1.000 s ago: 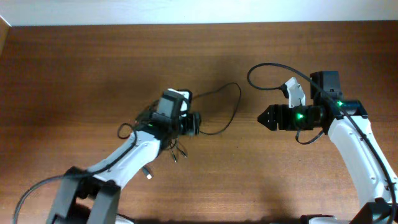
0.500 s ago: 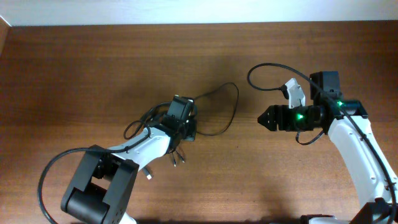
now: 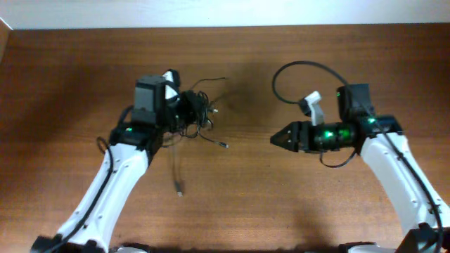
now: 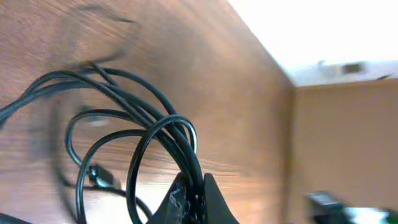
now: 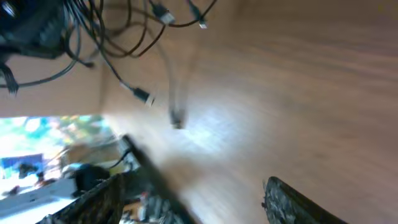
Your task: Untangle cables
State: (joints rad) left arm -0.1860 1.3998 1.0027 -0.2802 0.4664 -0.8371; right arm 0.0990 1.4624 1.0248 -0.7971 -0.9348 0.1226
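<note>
Left fingers (image 4: 217, 209) are pinching the thin black tangled cables (image 4: 178, 147) above the brown wooden desk (image 3: 246, 193); blurred right fingers (image 5: 287, 200) are seemingly standing apart.

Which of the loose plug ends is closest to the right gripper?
The plug on the strand poking out toward the right gripper; the other ends sit by the bundled cables or hang lower left.

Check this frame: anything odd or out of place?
Nothing looks damaged or spilled. The only mess is the cables: a knotted bunch of loops pinched in the left gripper, with loose plug ends straggling out over the table. The right gripper is empty, jaws open, well apart from the bunch.
</note>
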